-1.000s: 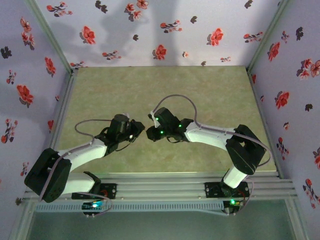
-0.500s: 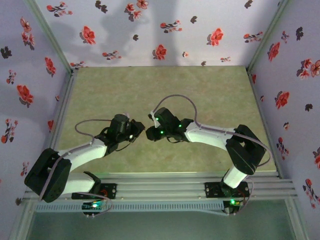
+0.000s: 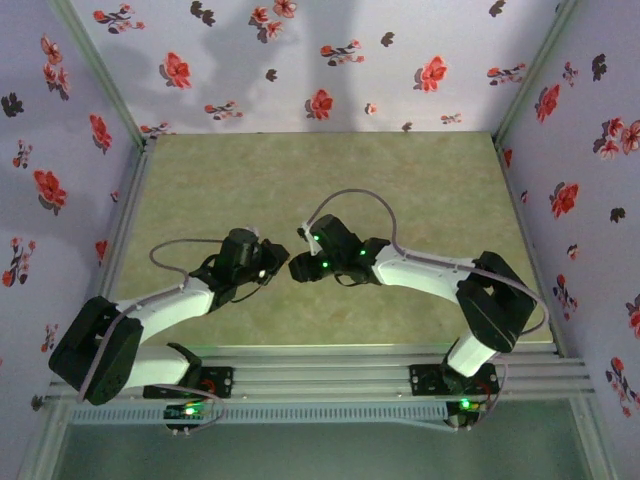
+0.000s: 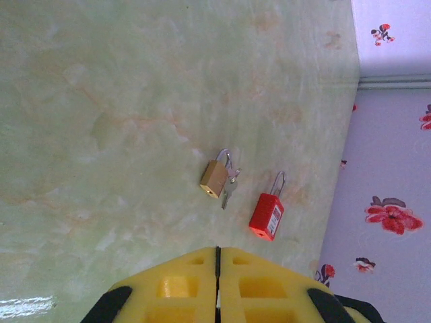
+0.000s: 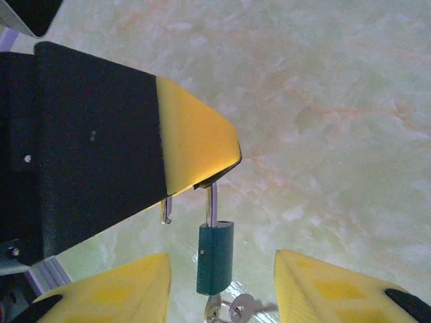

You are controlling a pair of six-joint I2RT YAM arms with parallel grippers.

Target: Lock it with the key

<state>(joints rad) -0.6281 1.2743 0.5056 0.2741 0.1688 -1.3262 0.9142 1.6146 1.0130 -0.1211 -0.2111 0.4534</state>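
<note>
The left gripper is pinched tight on the shackle of a green padlock, which hangs in the air above the table with a key at its bottom end. The right gripper stands spread on either side of the lock body, touching nothing. A brass padlock and a red padlock lie near each other on the table.
</note>
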